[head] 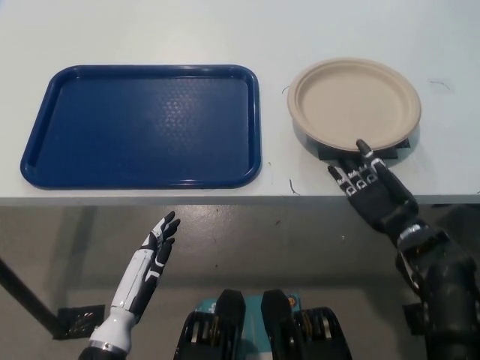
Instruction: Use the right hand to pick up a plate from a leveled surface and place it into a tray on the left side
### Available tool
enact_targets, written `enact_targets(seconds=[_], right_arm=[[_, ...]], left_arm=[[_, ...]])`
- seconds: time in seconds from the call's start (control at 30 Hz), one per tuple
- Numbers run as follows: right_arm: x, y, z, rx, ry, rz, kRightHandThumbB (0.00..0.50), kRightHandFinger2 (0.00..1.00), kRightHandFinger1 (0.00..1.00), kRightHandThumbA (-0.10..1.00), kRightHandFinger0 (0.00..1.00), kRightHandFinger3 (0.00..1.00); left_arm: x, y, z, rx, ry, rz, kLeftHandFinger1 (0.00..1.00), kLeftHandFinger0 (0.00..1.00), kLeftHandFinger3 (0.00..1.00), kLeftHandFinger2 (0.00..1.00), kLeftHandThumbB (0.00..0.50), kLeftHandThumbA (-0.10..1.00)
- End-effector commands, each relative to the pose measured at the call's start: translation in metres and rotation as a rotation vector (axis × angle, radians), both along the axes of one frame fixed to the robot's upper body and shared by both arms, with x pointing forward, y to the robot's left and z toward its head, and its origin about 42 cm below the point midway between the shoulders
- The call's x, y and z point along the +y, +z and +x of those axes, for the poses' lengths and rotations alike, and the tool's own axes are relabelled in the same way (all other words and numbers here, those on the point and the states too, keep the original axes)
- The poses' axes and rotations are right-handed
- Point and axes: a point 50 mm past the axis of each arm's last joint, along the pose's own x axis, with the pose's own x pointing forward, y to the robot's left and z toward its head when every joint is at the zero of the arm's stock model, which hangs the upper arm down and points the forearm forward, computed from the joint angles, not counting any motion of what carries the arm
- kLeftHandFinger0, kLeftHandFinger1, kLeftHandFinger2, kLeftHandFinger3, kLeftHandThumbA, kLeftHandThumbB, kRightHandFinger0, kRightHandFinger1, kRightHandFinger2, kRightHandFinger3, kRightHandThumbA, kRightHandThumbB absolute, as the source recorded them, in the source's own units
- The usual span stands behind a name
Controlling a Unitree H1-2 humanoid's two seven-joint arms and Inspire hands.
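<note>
- Starting at the lower left of the frame, we see the white left hand (156,251) hanging below the table's front edge, fingers loosely apart and pointing up, holding nothing.
- Above it, in the upper left and centre of the frame, we have the blue tray (142,176) lying flat on the pale table (225,30), with nothing inside it.
- Moving right, we come to a bare strip of table between the tray's right rim and the plate; the two are near each other but not touching.
- In the upper right of the frame sits the beige plate (354,103), round and upright-facing, resting on a dark stand (328,152) that peeks out beneath its lower edge and at its right side.
- Just below the plate, right of centre, we catch the black right hand (371,190) reaching over the table's front edge, fingers spread and stretched upward in the picture.
- One of its fingertips (361,144) reaches the plate's near rim; we cannot tell whether it truly touches. The others lie just in front of the dark stand. The hand grasps nothing.
- The black forearm runs down to the lower right corner of the frame.
</note>
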Motion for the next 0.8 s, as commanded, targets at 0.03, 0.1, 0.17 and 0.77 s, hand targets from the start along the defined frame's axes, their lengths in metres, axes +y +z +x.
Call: enact_targets(seconds=[0.03,0.1,0.17,0.77], right_arm=[[-0.004,0.035,0.037,-0.104,-0.027,-0.032,0.387,1.0,1.0,1.0,1.0,1.0],[-0.004,0.037,0.042,-0.101,-0.035,-0.024,0.396,1.0,1.0,1.0,1.0,1.0],[-0.004,0.041,0.048,-0.111,-0.042,-0.022,0.396,1.0,1.0,1.0,1.0,1.0],[-0.007,0.048,0.056,0.154,-0.161,-0.239,0.052,0.66,0.14,-0.1,0.0,1.0]], left_arm=[[0.003,0.015,0.008,-0.074,-0.03,-0.018,1.0,1.0,1.0,1.0,0.149,1.0],[0.002,0.015,0.008,-0.075,-0.031,-0.016,1.0,1.0,1.0,1.0,0.147,1.0],[0.003,0.015,0.008,-0.079,-0.033,-0.011,1.0,1.0,1.0,1.0,0.135,1.0],[0.003,0.016,0.008,-0.078,-0.027,-0.001,1.0,1.0,1.0,1.0,0.143,1.0]])
